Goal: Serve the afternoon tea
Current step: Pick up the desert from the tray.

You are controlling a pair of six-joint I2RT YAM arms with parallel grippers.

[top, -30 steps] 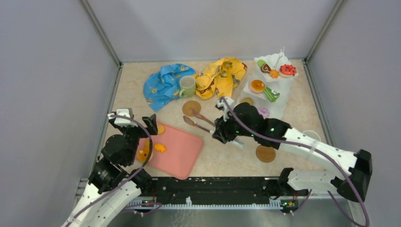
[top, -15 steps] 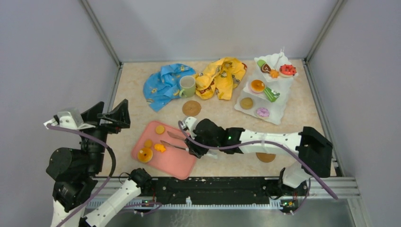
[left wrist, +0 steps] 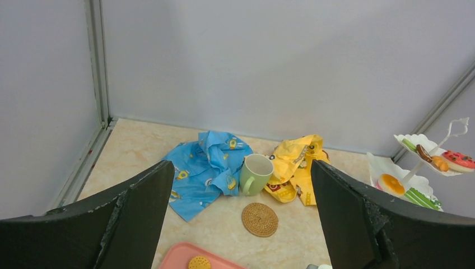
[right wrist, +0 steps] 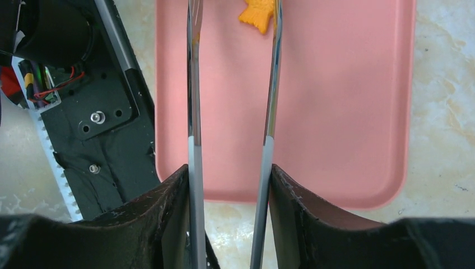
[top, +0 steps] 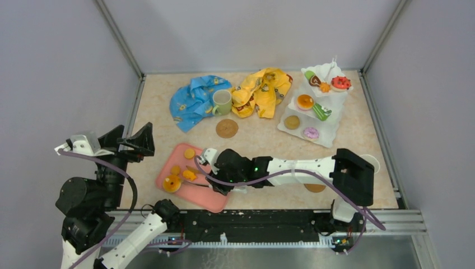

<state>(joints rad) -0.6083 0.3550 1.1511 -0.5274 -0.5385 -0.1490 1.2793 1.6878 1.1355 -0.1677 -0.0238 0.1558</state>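
Note:
My right gripper is partly open, holding metal tongs, whose two arms stand apart and reach over the pink tray toward an orange star pastry. In the top view the tong tips flank that star pastry, with a cookie and a donut also on the tray. My left gripper hangs open and empty, raised left of the tray. The white stand at the back right carries several pastries. A pale green mug stands behind one coaster.
Blue cloth and yellow cloth lie crumpled on either side of the green mug. A second coaster is half hidden under my right arm. A white mug peeks out at the right edge. Grey walls close in three sides.
My right arm swung left and toward the near edge, bringing the tongs over the tray to the star pastry. My left arm lifted off the tray to the far left, then held still.

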